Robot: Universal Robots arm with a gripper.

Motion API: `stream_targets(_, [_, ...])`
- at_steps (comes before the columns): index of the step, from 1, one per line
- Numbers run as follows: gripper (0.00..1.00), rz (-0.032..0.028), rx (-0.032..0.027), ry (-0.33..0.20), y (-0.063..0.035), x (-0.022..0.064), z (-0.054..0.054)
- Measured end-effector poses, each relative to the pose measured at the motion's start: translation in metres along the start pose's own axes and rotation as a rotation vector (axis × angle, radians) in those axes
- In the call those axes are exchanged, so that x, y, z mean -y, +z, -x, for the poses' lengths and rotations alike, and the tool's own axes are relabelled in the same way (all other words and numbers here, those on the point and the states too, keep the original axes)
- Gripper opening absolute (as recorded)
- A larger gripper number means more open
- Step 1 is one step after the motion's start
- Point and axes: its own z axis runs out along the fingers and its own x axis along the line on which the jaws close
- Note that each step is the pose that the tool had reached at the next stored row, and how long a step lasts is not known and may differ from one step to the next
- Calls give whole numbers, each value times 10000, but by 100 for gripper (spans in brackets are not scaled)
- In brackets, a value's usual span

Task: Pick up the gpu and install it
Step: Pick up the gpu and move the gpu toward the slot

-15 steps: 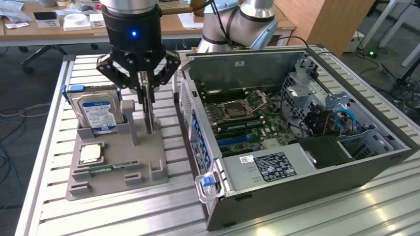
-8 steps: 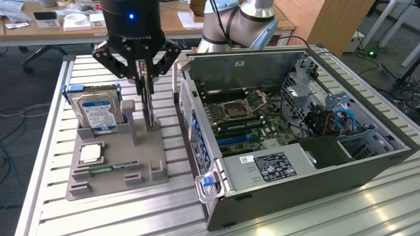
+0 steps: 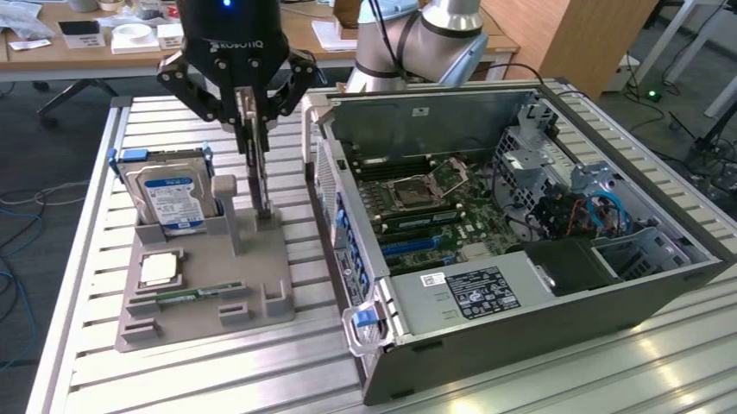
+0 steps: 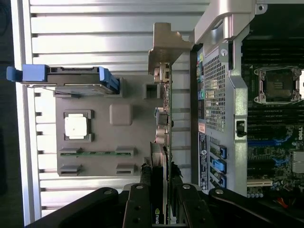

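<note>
Presently the pincer point(image 3: 250, 129) is clenching the upright gpu point(image 3: 262, 181) by its top edge, the card sitting at the edge of the grey holder point(image 3: 259, 280) nearest the open computer case point(image 3: 553, 315); pickup seemingly beginning, installing not yet done.

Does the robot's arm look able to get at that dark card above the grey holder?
Yes, it seems so: the end effector is closed on the upper edge of the upright gpu, and nothing stands between them.

One gpu point(image 3: 261, 168), one hard drive point(image 3: 171, 197), one computer case point(image 3: 610, 319).
</note>
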Motion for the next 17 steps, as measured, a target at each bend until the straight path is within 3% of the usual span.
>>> stream_targets(7, [26, 0, 0, 0, -100, -3, 2])
stream_targets(17, [26, -1, -1, 0, -144, -5, 4])
